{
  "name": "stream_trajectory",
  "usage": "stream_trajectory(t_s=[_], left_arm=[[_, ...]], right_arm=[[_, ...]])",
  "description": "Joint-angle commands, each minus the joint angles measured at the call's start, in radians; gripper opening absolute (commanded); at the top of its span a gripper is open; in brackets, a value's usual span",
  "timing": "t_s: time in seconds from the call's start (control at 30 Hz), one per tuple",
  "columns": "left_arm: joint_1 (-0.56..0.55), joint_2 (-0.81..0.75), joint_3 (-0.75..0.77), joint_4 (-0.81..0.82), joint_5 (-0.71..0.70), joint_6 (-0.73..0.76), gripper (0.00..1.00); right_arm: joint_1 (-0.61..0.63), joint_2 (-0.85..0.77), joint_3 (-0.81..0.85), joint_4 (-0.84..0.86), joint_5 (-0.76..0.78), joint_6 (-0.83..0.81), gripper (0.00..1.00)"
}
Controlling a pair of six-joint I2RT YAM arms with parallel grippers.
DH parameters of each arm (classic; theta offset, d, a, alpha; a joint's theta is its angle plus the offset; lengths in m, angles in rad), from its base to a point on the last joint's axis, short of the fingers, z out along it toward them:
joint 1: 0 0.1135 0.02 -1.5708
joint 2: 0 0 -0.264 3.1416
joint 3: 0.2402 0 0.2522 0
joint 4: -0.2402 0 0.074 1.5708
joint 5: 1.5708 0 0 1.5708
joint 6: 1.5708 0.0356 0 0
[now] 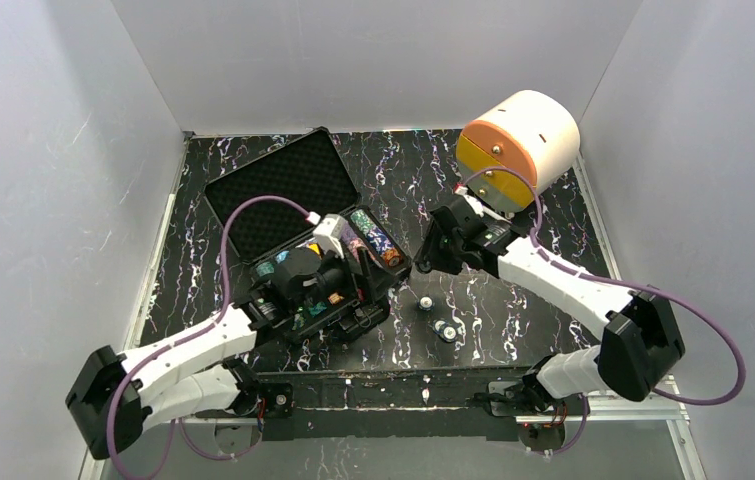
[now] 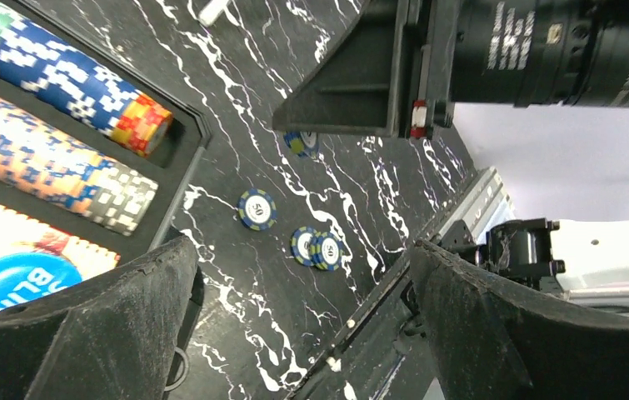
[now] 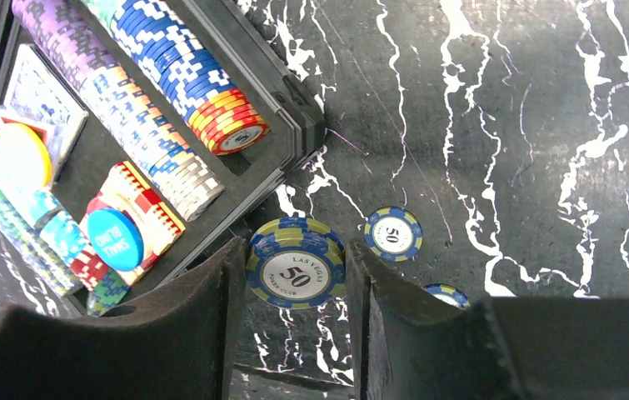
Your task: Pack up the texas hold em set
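The right hand (image 3: 294, 254) pinches a small stack of blue 50 chips (image 3: 296, 279) by their rims beside the open black case (image 1: 283, 185) nearer the table's (image 1: 553, 200) left edge, seemingly to slot it in; the left hand (image 2: 302, 250) hangs wide open, empty.

L gripper (image 2: 301, 250) wide open; R gripper (image 3: 296, 254) clamped.

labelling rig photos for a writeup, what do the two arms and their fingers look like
The left arm and right arm match: white shells between chunky black joint housings, each trailed by a looping purple cable. Each ends in two broad black fingers with rough, grainy faces.
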Motion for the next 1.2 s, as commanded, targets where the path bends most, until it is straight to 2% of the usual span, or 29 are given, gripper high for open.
stream_trajectory(t_s=[0.0,0.17,0.33,0.47,0.57,0.67,0.77,0.87,1.03,1.17], left_arm=[[-0.059,0.060,-0.002,0.117,-0.035,-0.005,0.98],[-0.104,0.135,-0.003,0.181,-0.035,-0.034,0.98],[-0.142,0.200,-0.005,0.205,-0.149,-0.104,0.98],[-0.168,0.258,-0.018,0.261,-0.179,-0.184,0.95],[-0.181,0.299,-0.015,0.301,-0.191,-0.222,0.89],[-0.192,0.334,0.009,0.317,-0.188,-0.239,0.76],[-0.204,0.357,0.035,0.319,-0.193,-0.233,0.69],[-0.208,0.365,0.047,0.321,-0.212,-0.235,0.65],[-0.222,0.351,0.030,0.345,-0.330,-0.293,0.55],[-0.240,0.377,0.053,0.347,-0.369,-0.293,0.53]], right_arm=[[-0.029,-0.072,-0.047,0.051,-0.006,0.119,0.01],[-0.040,-0.121,-0.118,0.086,-0.060,0.202,0.01],[-0.043,-0.156,-0.181,0.138,-0.110,0.288,0.01],[-0.044,-0.180,-0.208,0.171,-0.151,0.328,0.01],[-0.046,-0.195,-0.212,0.165,-0.177,0.343,0.01],[-0.064,-0.211,-0.226,0.165,-0.244,0.345,0.01],[-0.083,-0.217,-0.237,0.166,-0.302,0.343,0.01],[-0.096,-0.221,-0.248,0.182,-0.345,0.347,0.01],[-0.101,-0.231,-0.259,0.199,-0.375,0.357,0.01],[-0.109,-0.236,-0.265,0.207,-0.408,0.363,0.01]])
